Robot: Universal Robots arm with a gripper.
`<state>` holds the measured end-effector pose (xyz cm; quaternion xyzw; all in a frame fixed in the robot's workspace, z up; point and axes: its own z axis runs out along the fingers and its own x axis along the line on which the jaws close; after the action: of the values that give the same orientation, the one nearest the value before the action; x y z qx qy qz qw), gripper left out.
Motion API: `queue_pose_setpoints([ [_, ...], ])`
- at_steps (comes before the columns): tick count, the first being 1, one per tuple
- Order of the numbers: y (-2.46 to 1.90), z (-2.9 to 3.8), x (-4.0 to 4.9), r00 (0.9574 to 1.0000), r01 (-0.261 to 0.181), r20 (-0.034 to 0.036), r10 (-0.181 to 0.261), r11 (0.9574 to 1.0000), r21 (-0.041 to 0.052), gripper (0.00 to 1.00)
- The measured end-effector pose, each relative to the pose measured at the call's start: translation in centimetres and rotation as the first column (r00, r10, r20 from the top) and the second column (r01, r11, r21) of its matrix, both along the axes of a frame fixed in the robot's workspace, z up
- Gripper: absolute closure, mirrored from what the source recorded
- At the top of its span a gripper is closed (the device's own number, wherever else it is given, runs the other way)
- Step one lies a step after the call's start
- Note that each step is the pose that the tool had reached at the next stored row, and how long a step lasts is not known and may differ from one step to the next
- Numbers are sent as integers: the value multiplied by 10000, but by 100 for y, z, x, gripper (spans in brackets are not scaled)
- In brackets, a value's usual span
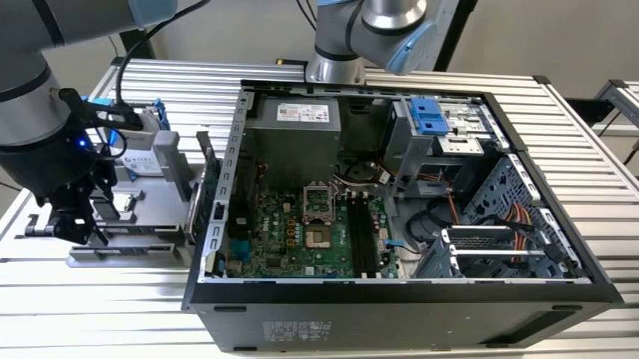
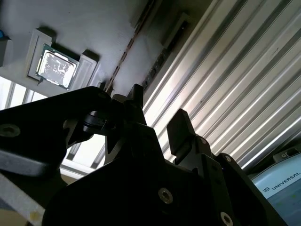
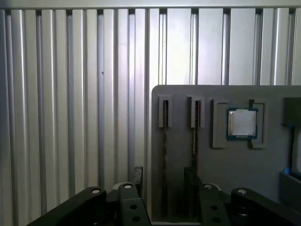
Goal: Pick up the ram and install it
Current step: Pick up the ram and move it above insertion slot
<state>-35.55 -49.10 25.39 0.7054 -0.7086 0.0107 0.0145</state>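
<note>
Open, empty jaws of the black two-finger gripper [image 3: 163, 173] hover above the long thin ram stick [image 3: 164, 141], edge-on in the grey slotted holder [image 3: 235, 188] (exterior view's lower left); the grip should, I judge, stay centred and close squarely on its flat faces.

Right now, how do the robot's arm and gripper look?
The silver-grey tubular arm has dark joints, light-blue caps and black cables beside it. The matte black gripper has two blocky fingers and visible screw heads.
</note>
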Motion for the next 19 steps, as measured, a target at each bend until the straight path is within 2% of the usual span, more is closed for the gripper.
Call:
queue_pose_setpoints([
  [10,2,-65,47,10000,0,-3,0,10000,-8,0],
  [19,33,-151,47,10000,-1,-4,1,10000,-52,0],
])
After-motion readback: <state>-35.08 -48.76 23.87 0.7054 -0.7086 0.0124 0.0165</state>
